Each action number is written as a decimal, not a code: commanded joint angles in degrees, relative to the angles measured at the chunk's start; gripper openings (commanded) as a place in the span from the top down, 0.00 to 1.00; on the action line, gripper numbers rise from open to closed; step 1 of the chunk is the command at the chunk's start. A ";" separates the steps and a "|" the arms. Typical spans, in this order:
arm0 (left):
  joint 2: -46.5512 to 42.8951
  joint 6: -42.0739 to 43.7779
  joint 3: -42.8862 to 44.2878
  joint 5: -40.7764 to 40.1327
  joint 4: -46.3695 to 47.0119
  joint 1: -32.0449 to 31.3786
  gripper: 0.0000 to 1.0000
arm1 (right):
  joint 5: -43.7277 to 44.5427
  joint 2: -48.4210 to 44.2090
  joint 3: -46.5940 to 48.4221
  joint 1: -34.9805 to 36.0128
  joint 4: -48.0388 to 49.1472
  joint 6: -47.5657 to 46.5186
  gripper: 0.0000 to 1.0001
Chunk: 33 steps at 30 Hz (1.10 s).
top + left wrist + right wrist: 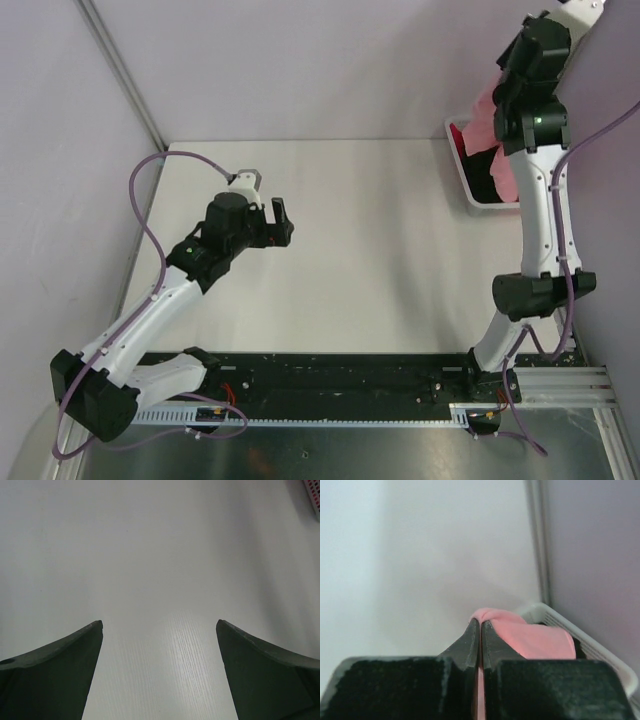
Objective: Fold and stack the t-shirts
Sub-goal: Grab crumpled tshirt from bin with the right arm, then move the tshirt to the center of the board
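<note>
above the white basket (492, 207), the right gripper (480, 630) clamps a bunched salmon-pink t-shirt (535, 639); the left gripper (160, 630) gapes empty.

basket (468, 188): far right on table (380, 260) | t-shirt (487, 115): above basket, in right tool (480, 623)

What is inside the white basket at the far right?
A salmon-pink t-shirt, pinched by the right gripper, over red cloth and black cloth. The right arm hides the rest.
</note>
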 commanded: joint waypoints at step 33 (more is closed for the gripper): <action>1.81 -6.34 -1.65 5.74 1.04 0.63 0.01 | -16.24 -14.48 -50.62 27.06 -1.09 17.05 0.13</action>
